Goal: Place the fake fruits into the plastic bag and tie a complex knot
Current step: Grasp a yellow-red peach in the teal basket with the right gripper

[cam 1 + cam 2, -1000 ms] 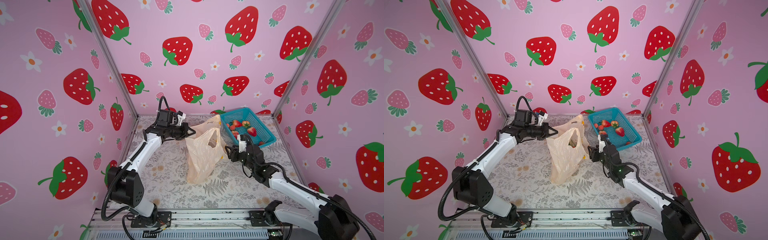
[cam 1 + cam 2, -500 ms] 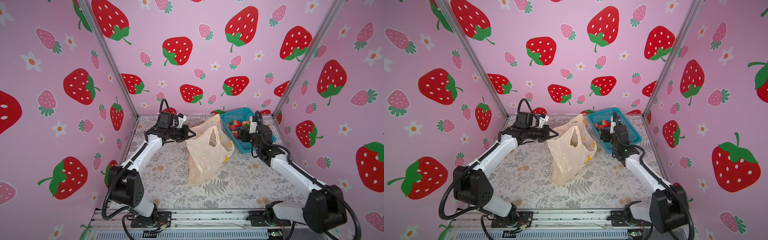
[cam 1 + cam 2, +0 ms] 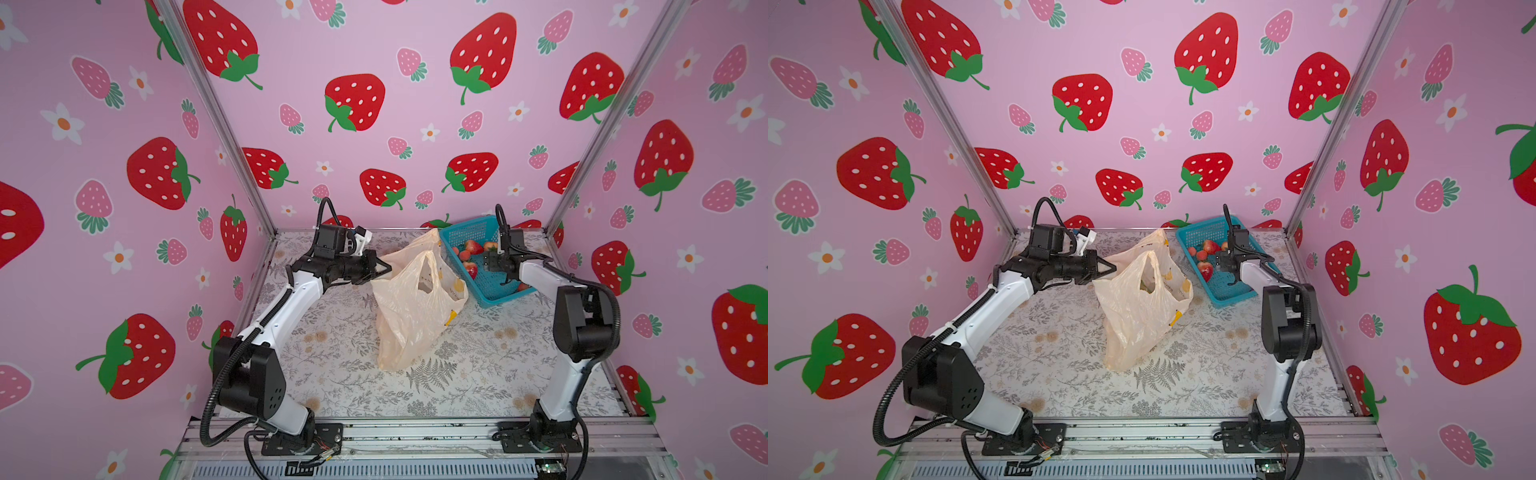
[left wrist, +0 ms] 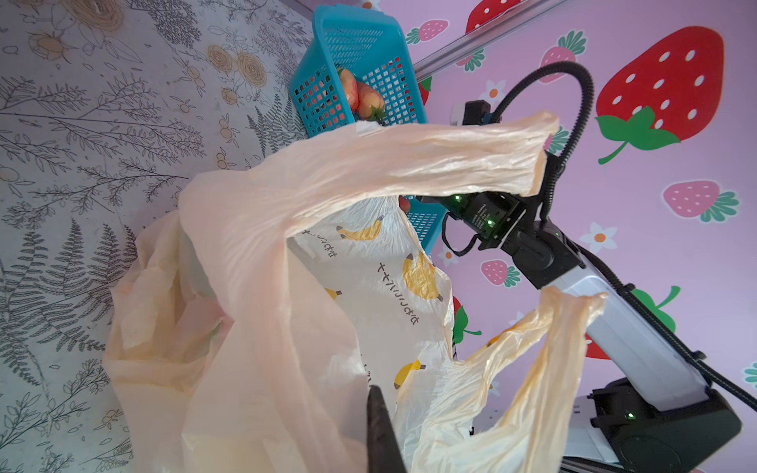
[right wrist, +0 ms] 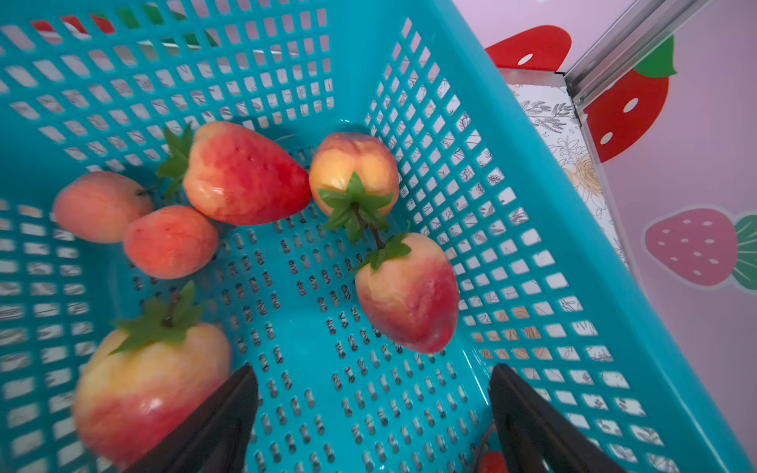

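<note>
pink strawberry wallpaper (image 3: pixel 374 104) walls in a leaf-printed table (image 3: pixel 332 374). the fake fruits (image 5: pixel 405 295) lie loose on the floor of the blue mesh basket (image 5: pixel 512 196) at the table's back right. the right wrist view shows six of them and a bit of a seventh, glossy, red fading to yellow-orange, four with green leafy caps and two rounder ones with no cap in sight. some touch each other, and none is gripped.

the right gripper (image 5: pixel 370 376) hangs inside the basket with its jaws spread wide and nothing between them. one large strawberry sits right beside a finger and another lies just ahead.

the plastic bag (image 3: pixel 411 316), thin, crinkled, peach with yellow bananas, stands against the basket's side nearer the table's middle. the left gripper (image 3: pixel 386 270) is clamped on its rim, so the mouth is held up and open. something pale shows through the film, but i cannot tell what it is.

this looks like the loading step, with the right arm going for its next fruit, and the knot is not yet begun, since both handle loops hang free. the next move calls for centring the jaws on one fruit's body rather than its floppy cap, then closing, lifting clear of the basket wall and dropping it into the open mouth. the smooth rounded skin may slip from a shallow pinch
</note>
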